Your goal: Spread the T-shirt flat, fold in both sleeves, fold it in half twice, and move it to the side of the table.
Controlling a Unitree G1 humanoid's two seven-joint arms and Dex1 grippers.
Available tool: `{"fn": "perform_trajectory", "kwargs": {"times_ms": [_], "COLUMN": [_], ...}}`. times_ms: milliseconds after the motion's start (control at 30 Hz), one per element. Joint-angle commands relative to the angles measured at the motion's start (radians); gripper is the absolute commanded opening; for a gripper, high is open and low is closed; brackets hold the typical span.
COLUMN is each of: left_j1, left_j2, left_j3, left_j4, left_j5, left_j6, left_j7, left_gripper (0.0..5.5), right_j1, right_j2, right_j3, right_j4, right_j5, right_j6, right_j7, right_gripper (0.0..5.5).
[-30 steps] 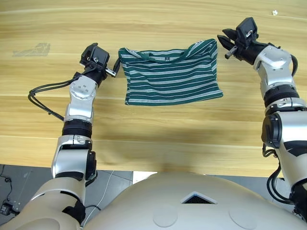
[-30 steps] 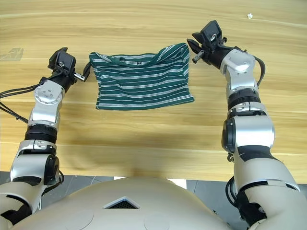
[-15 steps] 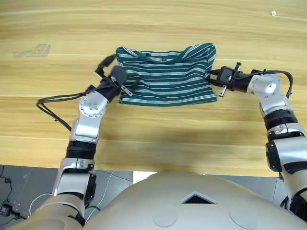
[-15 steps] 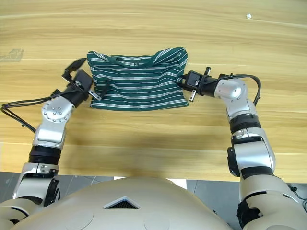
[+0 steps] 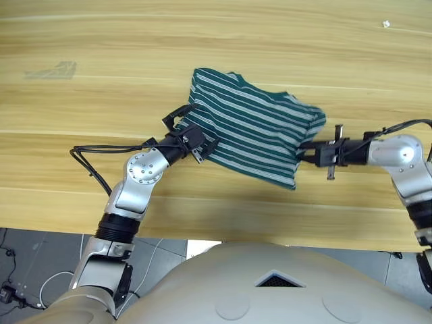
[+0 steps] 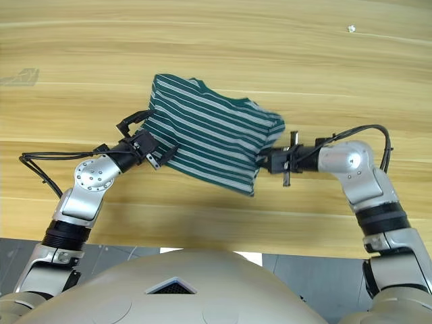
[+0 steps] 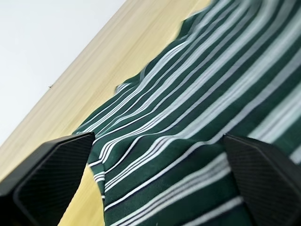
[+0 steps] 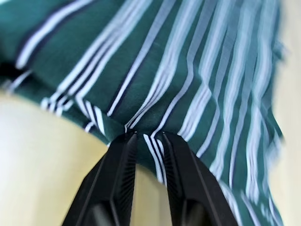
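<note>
T-shirt lying skewed around the middle of the table; long axis from the table's far-left toward its near-right. Right short hem in right gripper, fingers pinched narrow on a tuck of fabric, out toward the table's right side. Left short hem at left gripper, nearer the table's left side; fingers spread wide, cloth lying between, no clamp visible. So bracketed end to end, cloth stretching from each gripper in toward the table's middle. Probably squaring up before a half-fold. Looks like a one-sided hold only: needs the left closing before any lift, else likely to pivot round the right pinch and skew more.
</note>
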Motion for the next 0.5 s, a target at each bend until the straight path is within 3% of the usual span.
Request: {"fn": "perform_trajectory", "kwargs": {"times_ms": [33, 500], "left_j1": [-0.024, -0.066], "left_j2": [0.027, -0.003], "left_j3": [0.029, 0.080], "left_j4": [-0.011, 0.003], "left_j5": [0.004, 0.006], "left_j6": [-0.003, -0.028], "left_j7": [-0.001, 0.081], "left_gripper": [5.02, 5.02], "right_j1": [0.075, 0.085], "right_j2": [-0.032, -0.025], "right_j3": [0.050, 0.049], "right_j4": [-0.109, -0.328], "right_j5": [-0.019, 0.079], "right_j6": [0.093, 0.191], "right_j7": [0.061, 0.109], "right_gripper": [1.04, 1.04]}}
